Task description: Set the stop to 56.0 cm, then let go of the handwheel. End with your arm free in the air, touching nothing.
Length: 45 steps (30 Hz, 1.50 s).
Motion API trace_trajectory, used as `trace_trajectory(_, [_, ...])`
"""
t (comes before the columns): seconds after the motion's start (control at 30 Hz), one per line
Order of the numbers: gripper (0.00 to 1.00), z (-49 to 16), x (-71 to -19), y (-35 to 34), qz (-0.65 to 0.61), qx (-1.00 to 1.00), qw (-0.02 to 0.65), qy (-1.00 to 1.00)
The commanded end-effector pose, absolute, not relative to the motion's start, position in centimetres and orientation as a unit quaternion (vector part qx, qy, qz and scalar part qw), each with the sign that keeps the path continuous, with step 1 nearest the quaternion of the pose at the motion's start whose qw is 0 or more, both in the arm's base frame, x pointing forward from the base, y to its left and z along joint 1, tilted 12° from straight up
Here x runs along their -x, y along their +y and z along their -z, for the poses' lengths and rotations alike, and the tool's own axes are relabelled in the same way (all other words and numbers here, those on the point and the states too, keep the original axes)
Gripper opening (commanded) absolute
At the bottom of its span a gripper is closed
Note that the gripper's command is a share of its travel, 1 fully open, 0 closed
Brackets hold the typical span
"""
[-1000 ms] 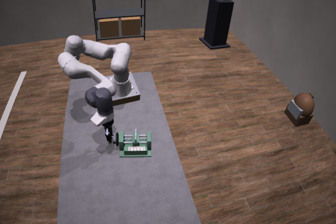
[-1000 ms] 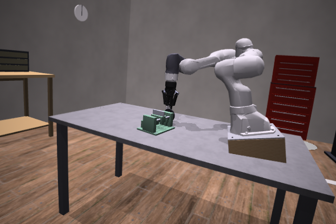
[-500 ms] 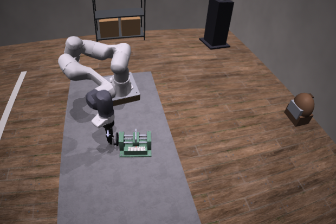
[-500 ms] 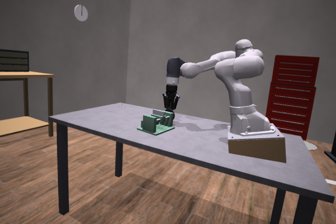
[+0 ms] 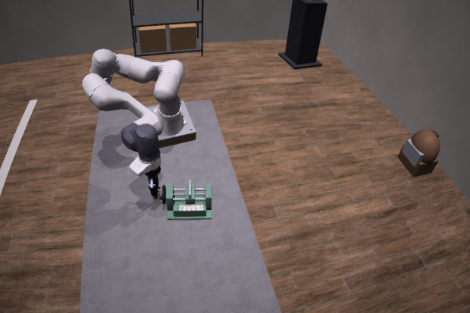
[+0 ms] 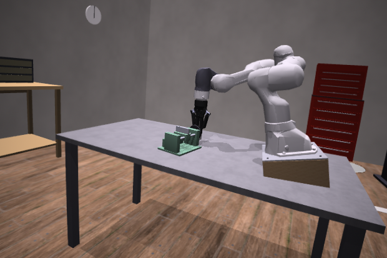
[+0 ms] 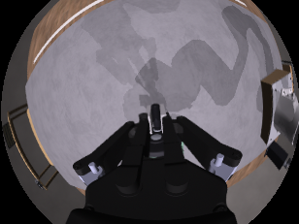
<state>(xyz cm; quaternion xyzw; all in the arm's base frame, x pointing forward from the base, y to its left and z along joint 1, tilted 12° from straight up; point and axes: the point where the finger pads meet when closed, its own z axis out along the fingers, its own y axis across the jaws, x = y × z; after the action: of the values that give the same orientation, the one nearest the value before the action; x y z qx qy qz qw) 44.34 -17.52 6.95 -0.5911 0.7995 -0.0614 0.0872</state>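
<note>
The green stop device point(image 5: 170, 201) point(image 6: 171, 142) stands on the table. Its stop point(image 5: 190, 195) point(image 6: 182, 129), a green block with a grey upright plate, sits near the middle of the two rods. A white scale point(image 5: 186, 208) with a small red mark lies below it; its numbers are too small to read. The dark handwheel point(image 5: 164, 194) point(image 6: 195, 127) is on the device's left end in the top view. My gripper point(image 5: 155, 195) point(image 6: 200, 135) point(image 7: 155, 111) points down beside the wheel, shut on its crank handle point(image 7: 155, 112), a dark upright knob in the wrist view. The wheel's face is hidden there.
The grey table point(image 5: 170, 263) point(image 6: 118, 134) carries the device and the arm's base block point(image 5: 178, 138) point(image 6: 295, 170). The device's green end plates and rods stand close beside the fingers. A shelf point(image 5: 167, 18) and a black pedestal point(image 5: 303, 32) stand away from the table.
</note>
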Motion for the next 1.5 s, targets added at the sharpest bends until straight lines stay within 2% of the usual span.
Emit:
trace_trajectory(0.0, [0.04, -6.9, -43.7, -17.2, 0.061, 0.589, 0.087, 0.801])
trace_trajectory(0.7, [0.04, -9.4, -41.2, -16.7, 0.061, 0.589, 0.087, 0.801])
trace_trajectory(1.47, [0.04, -12.7, -43.1, -17.5, 0.061, 0.589, 0.087, 0.801])
